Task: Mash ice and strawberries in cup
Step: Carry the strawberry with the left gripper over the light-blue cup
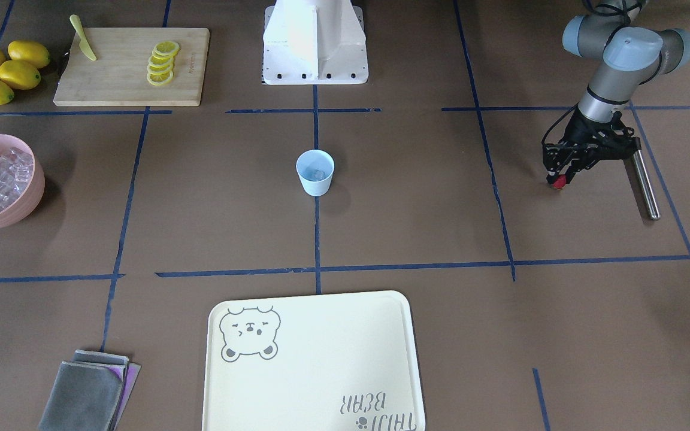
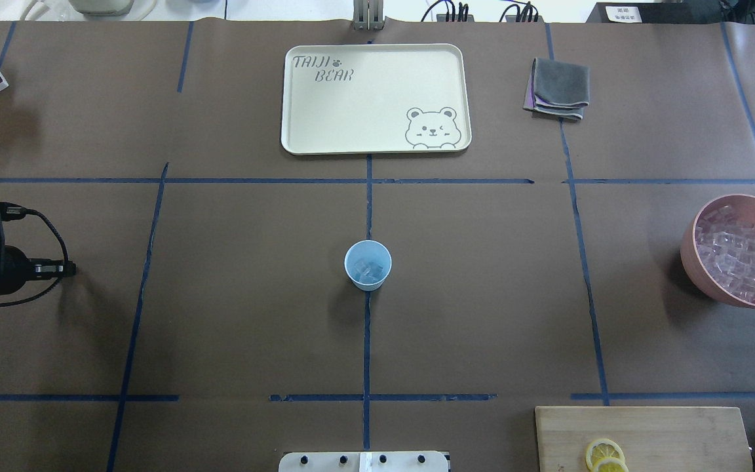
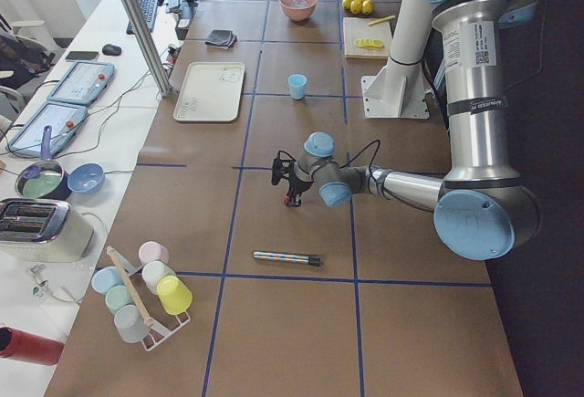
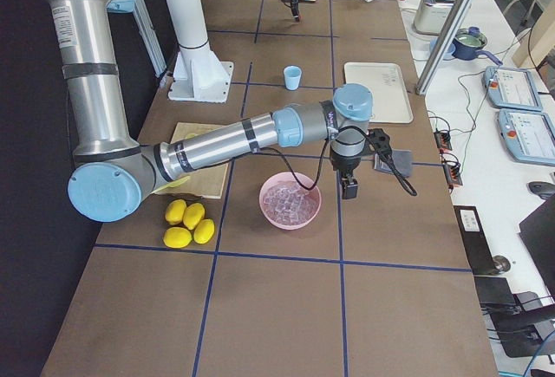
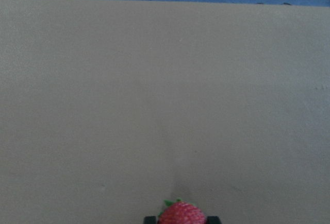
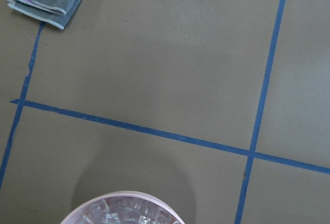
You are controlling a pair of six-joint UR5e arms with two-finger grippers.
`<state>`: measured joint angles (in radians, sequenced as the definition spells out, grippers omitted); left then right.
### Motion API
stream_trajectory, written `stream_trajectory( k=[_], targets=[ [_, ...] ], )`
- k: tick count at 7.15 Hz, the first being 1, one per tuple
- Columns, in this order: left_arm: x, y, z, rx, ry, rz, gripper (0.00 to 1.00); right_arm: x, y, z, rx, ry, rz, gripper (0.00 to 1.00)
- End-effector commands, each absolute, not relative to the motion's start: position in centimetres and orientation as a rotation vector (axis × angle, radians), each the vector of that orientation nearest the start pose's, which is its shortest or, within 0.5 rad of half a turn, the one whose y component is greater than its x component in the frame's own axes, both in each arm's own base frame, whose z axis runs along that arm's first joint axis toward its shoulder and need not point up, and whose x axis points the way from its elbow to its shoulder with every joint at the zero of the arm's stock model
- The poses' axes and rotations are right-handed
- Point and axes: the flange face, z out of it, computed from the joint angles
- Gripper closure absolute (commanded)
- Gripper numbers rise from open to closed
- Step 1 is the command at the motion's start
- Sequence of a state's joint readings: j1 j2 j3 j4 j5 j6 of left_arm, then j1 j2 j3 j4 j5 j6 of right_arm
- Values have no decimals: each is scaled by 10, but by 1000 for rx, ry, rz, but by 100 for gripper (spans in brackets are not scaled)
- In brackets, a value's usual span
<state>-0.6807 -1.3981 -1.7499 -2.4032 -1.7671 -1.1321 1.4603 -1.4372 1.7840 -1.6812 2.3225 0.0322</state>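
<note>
At the table's left end, left claw (image 1: pixel 560 176) hangs low over the brown paper, fingers pointing down. It is closed to a narrow gap on a strawberry (image 5: pixel 181 214), red with a green tuft, pinched between the two tips. Cannot tell whether the berry touches the paper.

Just beside this claw, on the side away from the table's middle, a metal rod (image 1: pixel 644 185) lies flat. Further out beyond the rod, a rack of pastel mugs (image 3: pixel 146 292).

Cup (image 2: pixel 367 264): pale blue, upright, well apart from the left claw toward the table's centre, standing on a blue tape line. Ice (image 2: pixel 369 269) lies in its bottom. Only taped paper shows between claw and cup.

Right claw (image 4: pixel 349 188): at the opposite end, far past the cup. It hangs just beside the rim of a pink bowl (image 4: pixel 290 202) heaped with clear cubes, on the bowl's operator side. Its fingers show in no close view, so cannot tell how far they are apart or whether they hold anything. Wrist camera there catches the bowl's edge with some ice, tape lines and the folded cloths.

Near the right claw: folded grey cloths (image 1: pixel 87 392). Beyond the bowl toward the robot: wooden board (image 1: pixel 123 78) with lemon slices (image 1: pixel 162 63) and a yellow knife (image 1: pixel 83 46), four whole lemons (image 1: pixel 6 70) beside it.

Across from the cup on the operator side: cream bear-print tray (image 1: pixel 321 359).
</note>
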Motion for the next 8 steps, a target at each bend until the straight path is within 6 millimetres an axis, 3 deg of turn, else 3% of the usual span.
stream_trajectory(
  k=[1,2,3,5,7,8],
  targets=[
    [279,-378,567,294,810,-153,80,5,-543,497,173,-763,-164,0],
    [270,-379,556,306,824,-164,92,6,-543,498,171,-763,-163,0],
    [262,-383,535,283,824,-175,98,6,-543,498,171,-763,-163,0],
    [261,-386,437,226,799,-181,100,7,-542,500,169,-762,-159,0],
    [307,-423,321,224,821,-189,100,27,-539,516,152,-790,-119,0],
    [340,-425,258,197,862,-213,100,42,-530,526,157,-793,-122,0]
  ],
)
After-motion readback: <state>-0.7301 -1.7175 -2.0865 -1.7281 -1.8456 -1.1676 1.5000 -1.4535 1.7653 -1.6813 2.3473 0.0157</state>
